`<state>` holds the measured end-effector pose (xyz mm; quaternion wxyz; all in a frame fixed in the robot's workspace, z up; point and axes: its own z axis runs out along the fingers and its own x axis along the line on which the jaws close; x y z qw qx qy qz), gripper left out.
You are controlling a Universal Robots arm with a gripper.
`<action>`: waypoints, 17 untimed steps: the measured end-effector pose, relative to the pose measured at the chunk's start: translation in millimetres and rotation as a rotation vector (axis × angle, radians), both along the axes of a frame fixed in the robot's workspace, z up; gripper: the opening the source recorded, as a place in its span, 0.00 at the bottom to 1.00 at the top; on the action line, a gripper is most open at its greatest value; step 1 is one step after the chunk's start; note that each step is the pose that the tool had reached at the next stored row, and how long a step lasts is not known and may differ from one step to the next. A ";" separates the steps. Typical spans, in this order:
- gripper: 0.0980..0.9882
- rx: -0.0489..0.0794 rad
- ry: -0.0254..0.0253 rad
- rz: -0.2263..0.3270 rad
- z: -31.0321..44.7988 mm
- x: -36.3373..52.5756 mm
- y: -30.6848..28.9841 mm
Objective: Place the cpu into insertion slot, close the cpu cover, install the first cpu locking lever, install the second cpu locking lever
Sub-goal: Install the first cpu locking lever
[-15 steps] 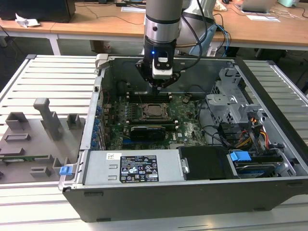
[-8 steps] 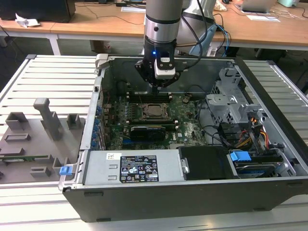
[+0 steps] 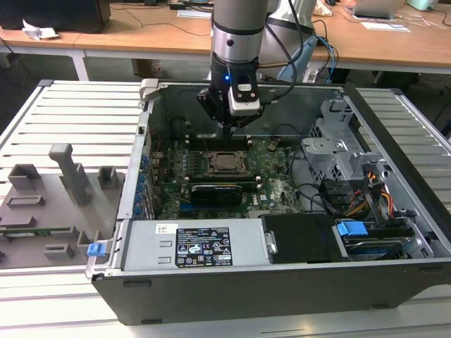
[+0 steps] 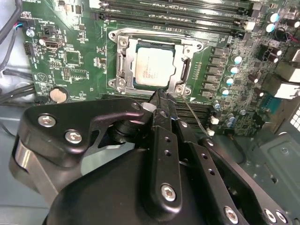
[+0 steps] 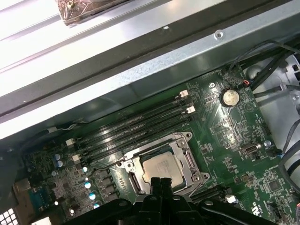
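**A:** Cpu (image 4: 152, 66) is sitting flat in the slot (image 4: 183, 69), its silver top showing through the cover (image 4: 123, 56). By the look of it, the cover is lying down around the chip.

**B:** And the gripper (image 4: 160, 95)?

**A:** Its jaws are pinching narrow, tips together, carrying nothing I can make out. In the exterior view it's hanging at twelve o'clock of the slot, tip low and close to the rim.

**B:** In the second wrist view I'm seeing a thin wire lever (image 4: 194, 119) sticking out from the slot's corner, right beside the gripper's tip.

**A:** Yes, I'm reading this as the first lever step. I can't tell whether the tip is touching the wire.

**B:** So what is making for a clean job here?

**A:** I'd say pressing near the wire's free end and guiding it down and sideways until it catches. That means keeping the closed tip off the cpu and cover, and staying clear of the card (image 3: 215, 190) lying at six o'clock.
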<state>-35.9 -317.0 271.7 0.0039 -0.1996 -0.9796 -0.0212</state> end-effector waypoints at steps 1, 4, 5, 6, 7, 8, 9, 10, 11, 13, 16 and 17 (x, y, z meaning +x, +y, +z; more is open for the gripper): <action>0.01 0.000 0.0000 0.004 0.0 0.0 0.0; 0.01 0.000 0.0000 0.032 0.0 0.0 0.0; 0.01 0.000 0.0001 0.049 0.0 0.0 0.0; 0.01 0.000 0.0000 0.077 0.0 0.0 0.0; 0.01 0.000 0.0000 0.104 0.0 0.0 0.0; 0.01 0.000 0.0000 0.140 0.0 0.0 0.0; 0.01 0.000 0.0000 0.162 0.0 0.0 0.0; 0.01 0.000 0.0000 0.192 0.0 0.0 0.0; 0.01 0.000 0.0000 0.205 0.0 0.0 0.0; 0.01 0.000 0.0000 0.232 0.0 0.0 0.0; 0.01 0.000 0.0000 0.272 0.0 0.0 0.0; 0.01 0.000 0.0000 0.280 0.0 0.0 0.0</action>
